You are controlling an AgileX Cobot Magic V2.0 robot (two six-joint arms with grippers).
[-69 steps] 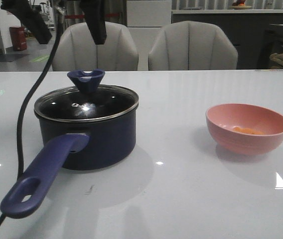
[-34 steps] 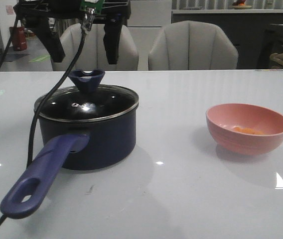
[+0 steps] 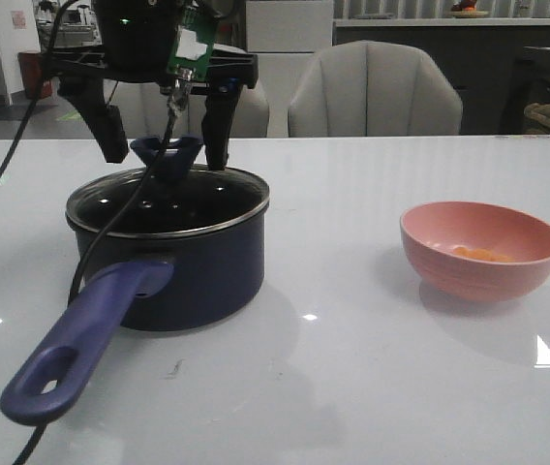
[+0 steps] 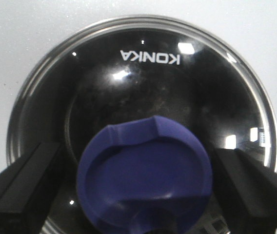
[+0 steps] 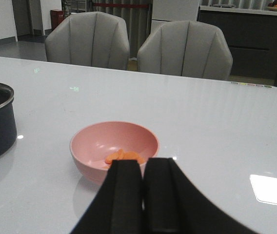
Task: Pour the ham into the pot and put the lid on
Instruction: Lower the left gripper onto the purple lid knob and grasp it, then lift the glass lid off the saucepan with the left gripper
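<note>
Left jaws spread wide around the lid (image 3: 167, 203) knob, right jaws pressed together, ham (image 5: 124, 156) half hidden behind them.

Lidded pot (image 3: 173, 257); ham (image 3: 480, 255) in bowl (image 3: 536, 266).

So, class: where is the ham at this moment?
In the front view, the ham lies inside the pink bowl on the table's right side, well apart from the pot.

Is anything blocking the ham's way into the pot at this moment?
Yes. The lid sits closed on the pot, covering its opening, while the ham lies in the pink bowl. The left tool is open, its fingers either side of the lid's knob. The table between bowl and pot shows nothing else.
</note>
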